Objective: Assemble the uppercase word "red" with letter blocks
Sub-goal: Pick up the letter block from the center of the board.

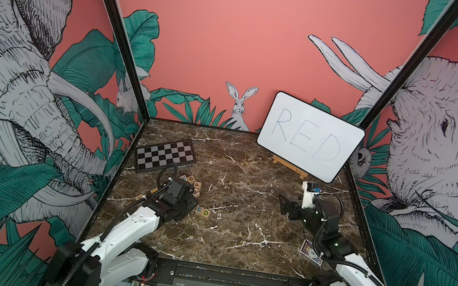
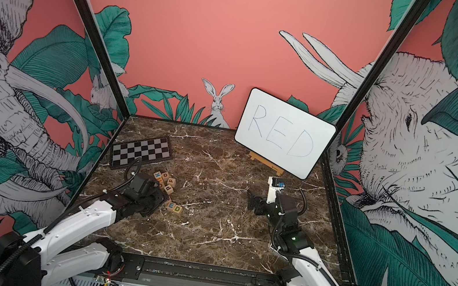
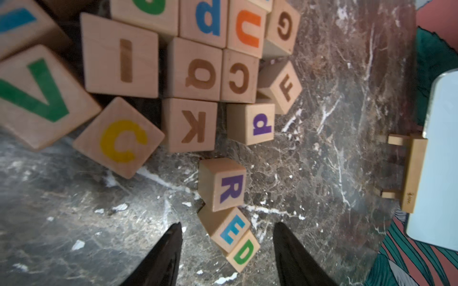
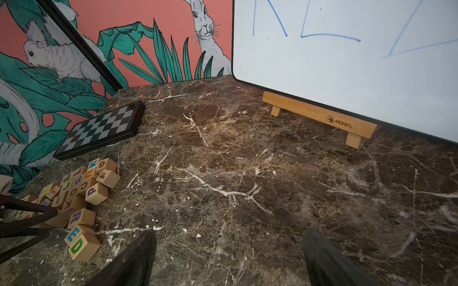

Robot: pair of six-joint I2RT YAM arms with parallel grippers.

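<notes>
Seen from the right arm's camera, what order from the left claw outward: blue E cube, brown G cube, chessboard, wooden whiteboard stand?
1. Blue-E wooden cube, beside the left claw.
2. Brown-G wooden cube, farther back.
3. Black-and-grey chessboard, back left corner.
4. Pale wooden stand, back right side.

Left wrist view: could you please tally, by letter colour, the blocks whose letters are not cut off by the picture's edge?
Brown: 6 (I, Q, C, K, F, G)
Purple: 2 (R, d)
Blue: 1 (E)
Green: 1 (D)
Orange: 1 (U)
Yellow: 1 (C)
Total: 12
Not counted, cut by the edge: among others the blue P and green V.
</notes>
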